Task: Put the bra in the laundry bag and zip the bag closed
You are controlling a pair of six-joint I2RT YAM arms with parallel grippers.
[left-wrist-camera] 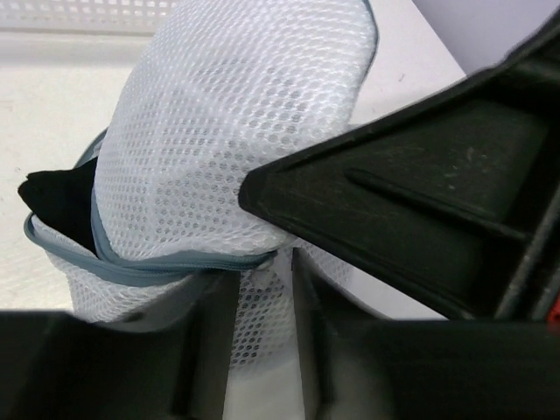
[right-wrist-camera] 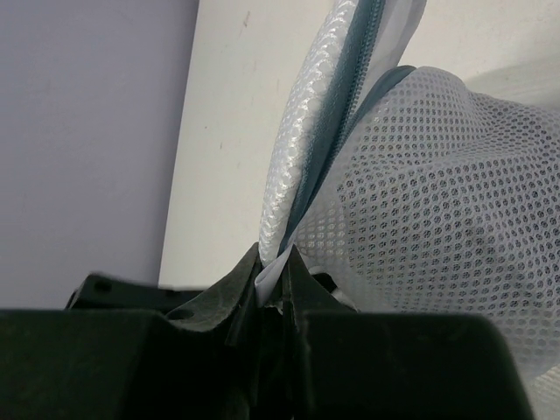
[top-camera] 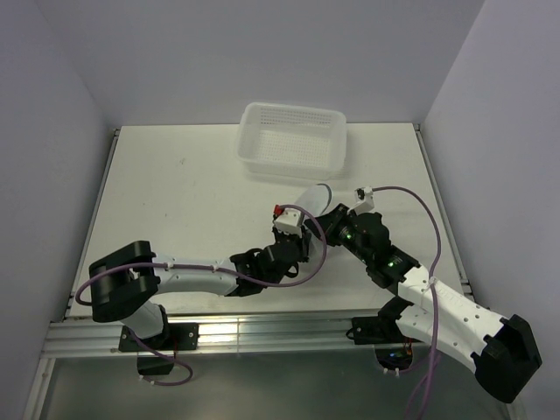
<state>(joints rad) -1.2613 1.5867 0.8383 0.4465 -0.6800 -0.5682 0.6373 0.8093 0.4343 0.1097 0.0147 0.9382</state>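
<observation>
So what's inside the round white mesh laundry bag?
The soft black fabric bra shows at the unzipped gap of the round white mesh laundry bag. The rest of it is covered by the mesh.

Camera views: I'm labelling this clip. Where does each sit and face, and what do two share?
Top external: above, behind the robot, facing down at the white table; both arms show.
Left wrist: behind the left gripper, facing the round white mesh laundry bag; fingers show.
Right wrist: behind the right gripper, fingers pinching the bag's rim.
Both wrists share the bag.
</observation>
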